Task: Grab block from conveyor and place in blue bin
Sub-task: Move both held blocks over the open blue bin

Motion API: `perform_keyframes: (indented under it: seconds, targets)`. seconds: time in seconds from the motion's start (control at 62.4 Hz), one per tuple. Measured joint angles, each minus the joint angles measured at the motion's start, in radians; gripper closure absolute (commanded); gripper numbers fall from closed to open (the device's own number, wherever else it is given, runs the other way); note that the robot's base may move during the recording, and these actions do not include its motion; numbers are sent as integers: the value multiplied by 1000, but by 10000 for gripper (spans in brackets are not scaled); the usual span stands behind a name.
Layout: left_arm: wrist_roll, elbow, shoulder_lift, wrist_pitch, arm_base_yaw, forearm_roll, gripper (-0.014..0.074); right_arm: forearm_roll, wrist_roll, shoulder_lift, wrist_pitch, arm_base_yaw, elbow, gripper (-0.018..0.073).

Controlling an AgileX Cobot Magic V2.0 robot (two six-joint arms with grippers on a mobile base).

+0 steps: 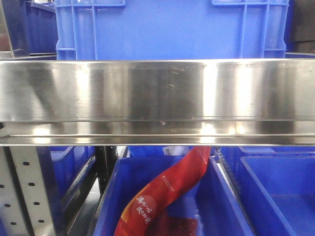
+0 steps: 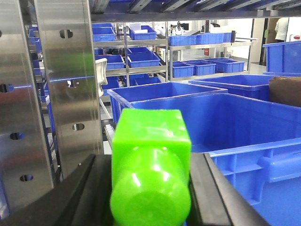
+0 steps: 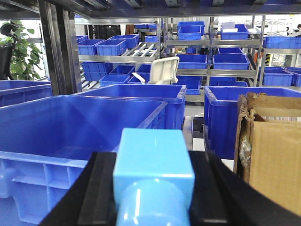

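Observation:
My left gripper (image 2: pixel 150 188) is shut on a bright green block (image 2: pixel 150 160) with a round stud facing the camera; black fingers (image 2: pixel 89 188) press it from both sides. Just beyond it stands a large blue bin (image 2: pixel 221 122). A light blue block (image 3: pixel 153 169) of the same shape sits clamped in my right gripper (image 3: pixel 153 188), whose black fingers (image 3: pixel 101 188) flank it. Ahead and to the left of that block is another blue bin (image 3: pixel 80 122). The conveyor is out of view in every frame.
The front view is filled by a steel beam (image 1: pixel 157 98) with a blue crate (image 1: pixel 167 29) above and blue bins (image 1: pixel 167 196) below holding a red packet (image 1: pixel 167 191). A perforated steel post (image 2: pixel 66 80) stands left of the left gripper. A cardboard box (image 3: pixel 273 150) sits right of the right gripper.

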State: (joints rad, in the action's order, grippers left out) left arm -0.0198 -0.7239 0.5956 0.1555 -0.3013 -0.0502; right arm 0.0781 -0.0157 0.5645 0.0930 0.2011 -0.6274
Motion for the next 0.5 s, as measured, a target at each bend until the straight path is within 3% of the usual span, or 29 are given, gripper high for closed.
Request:
perform_keyframes:
  seconds: [0.497]
  targets:
    - [0,0,0,-42,0,0,707,0,0,0,-2,0,0,721]
